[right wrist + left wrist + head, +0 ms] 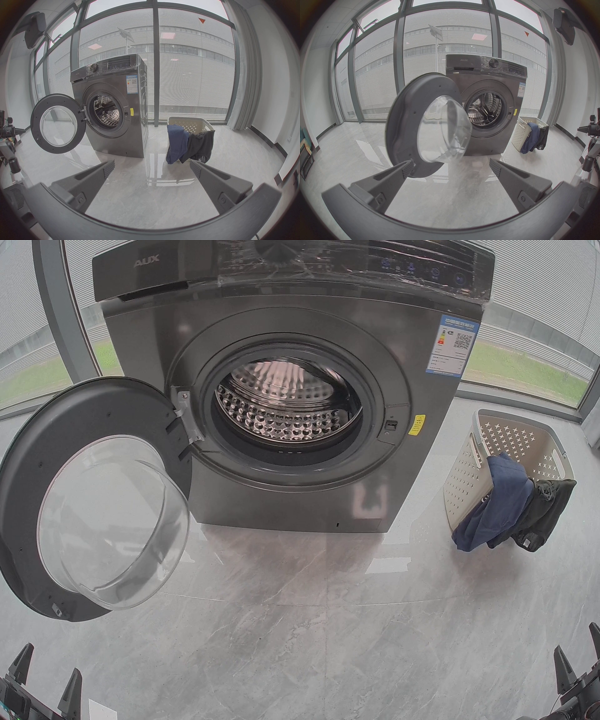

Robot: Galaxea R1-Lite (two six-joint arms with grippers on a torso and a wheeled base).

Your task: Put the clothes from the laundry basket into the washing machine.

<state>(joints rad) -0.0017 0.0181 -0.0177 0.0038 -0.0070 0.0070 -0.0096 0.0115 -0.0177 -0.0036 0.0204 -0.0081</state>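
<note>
A grey front-loading washing machine (294, 396) stands ahead with its round door (94, 502) swung open to the left and its steel drum (281, 402) bare inside. A white laundry basket (500, 459) sits on the floor to the machine's right. A blue garment (497, 502) and a black garment (544, 512) hang over its front rim. My left gripper (47, 674) is low at the near left, open and holding nothing. My right gripper (581, 652) is low at the near right, also open and holding nothing. Both are well short of the basket (190, 125) and the machine (487, 106).
Glossy grey floor tiles (300, 627) stretch between me and the machine. Floor-to-ceiling windows (193, 62) run behind the machine and basket. The open door juts out toward my left side.
</note>
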